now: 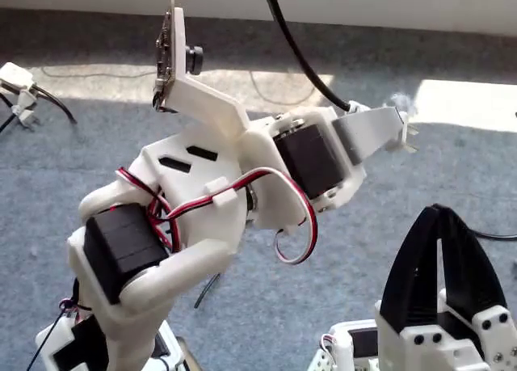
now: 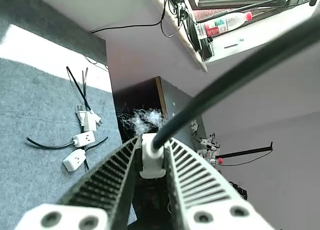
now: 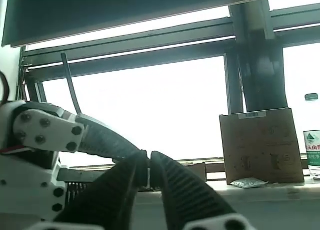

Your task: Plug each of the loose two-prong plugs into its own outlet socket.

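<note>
Grey carpet covers the tabletop. Left gripper is raised off it, clamped on a white plug with its black cable running up and away. Two white sockets lie on the carpet well apart from it, another plug just beside them. Right gripper is pinched closed on nothing, aimed at a window.

The right gripper points up at a bright window, its 2 dark fingers pressed together. Just beside it sits the other arm. A cardboard box and 1 bottle stand on the sill.
</note>
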### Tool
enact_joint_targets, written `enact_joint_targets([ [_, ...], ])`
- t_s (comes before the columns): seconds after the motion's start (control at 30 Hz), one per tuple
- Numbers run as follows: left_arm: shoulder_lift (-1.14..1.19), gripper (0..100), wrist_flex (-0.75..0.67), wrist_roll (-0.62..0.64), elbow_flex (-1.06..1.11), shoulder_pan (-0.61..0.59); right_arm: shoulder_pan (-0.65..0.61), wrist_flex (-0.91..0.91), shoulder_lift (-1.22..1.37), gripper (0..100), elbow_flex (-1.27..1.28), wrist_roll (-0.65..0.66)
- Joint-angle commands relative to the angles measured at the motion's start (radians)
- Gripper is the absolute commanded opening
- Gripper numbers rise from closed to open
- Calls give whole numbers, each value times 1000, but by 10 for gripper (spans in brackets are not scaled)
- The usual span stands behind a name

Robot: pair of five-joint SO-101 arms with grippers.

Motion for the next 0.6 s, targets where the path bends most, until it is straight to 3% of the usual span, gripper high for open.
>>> enact_joint_targets([
  [0.0, -13, 7, -5, 49, -4, -10, -4, -70, 7, 29, 77, -3],
  [0.33, -13, 7, 20, 49, -4, 4, -1, -361, 10, 29, 325, -2],
  [0.57, -15, 7, 104, 46, -2, 93, 4, -481, 162, 29, 355, 127],
])
